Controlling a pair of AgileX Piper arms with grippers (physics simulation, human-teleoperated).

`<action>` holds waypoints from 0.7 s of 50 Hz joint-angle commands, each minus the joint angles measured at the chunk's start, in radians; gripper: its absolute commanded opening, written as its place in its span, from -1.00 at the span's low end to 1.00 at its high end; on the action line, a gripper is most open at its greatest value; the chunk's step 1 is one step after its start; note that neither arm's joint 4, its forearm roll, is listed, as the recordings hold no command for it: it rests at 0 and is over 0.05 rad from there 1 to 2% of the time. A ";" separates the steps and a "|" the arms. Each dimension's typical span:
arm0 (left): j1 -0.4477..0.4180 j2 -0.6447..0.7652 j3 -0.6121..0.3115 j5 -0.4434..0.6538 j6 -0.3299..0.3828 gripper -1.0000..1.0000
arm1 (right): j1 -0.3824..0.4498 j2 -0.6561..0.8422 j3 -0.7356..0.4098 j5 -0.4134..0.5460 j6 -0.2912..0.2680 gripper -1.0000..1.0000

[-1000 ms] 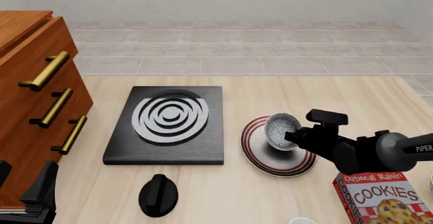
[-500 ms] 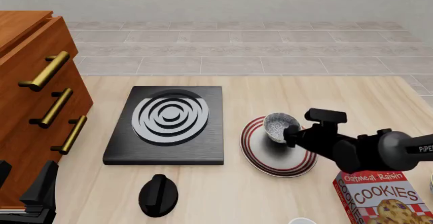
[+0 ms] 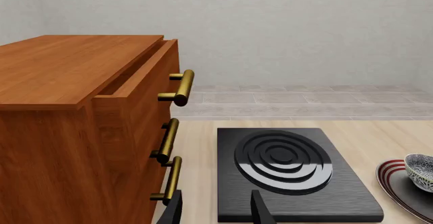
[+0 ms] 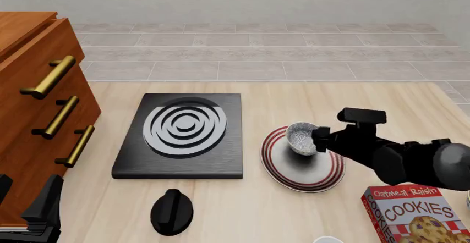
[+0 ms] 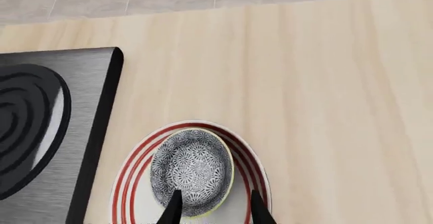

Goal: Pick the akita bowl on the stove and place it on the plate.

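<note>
Because the job is to get the akita bowl (image 4: 302, 138) onto the plate (image 4: 283, 175), the bowl is now sitting over the plate, in the lower right of the front view, away from the stove (image 4: 180, 136). The right gripper (image 5: 212, 204) is hanging just above it, and its jaws are standing open with the bowl's near rim between the 2 tips, so I think it is letting go. I cannot tell if the bowl is lying flat yet. The bowl is small and round, speckled grey and white inside, with a pale rim. The left gripper (image 3: 215, 209) is waiting near the cabinet (image 3: 81, 122), with its jaws open and holding nothing.
</note>
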 commanded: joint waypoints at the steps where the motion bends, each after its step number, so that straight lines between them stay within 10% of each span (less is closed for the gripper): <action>1: 0.000 0.000 0.000 0.000 0.000 1.00 | -0.001 -0.088 0.012 0.022 -0.021 1.00; 35: 0.000 0.000 0.000 0.000 0.000 1.00 | 0.047 -0.550 0.125 0.183 -0.117 1.00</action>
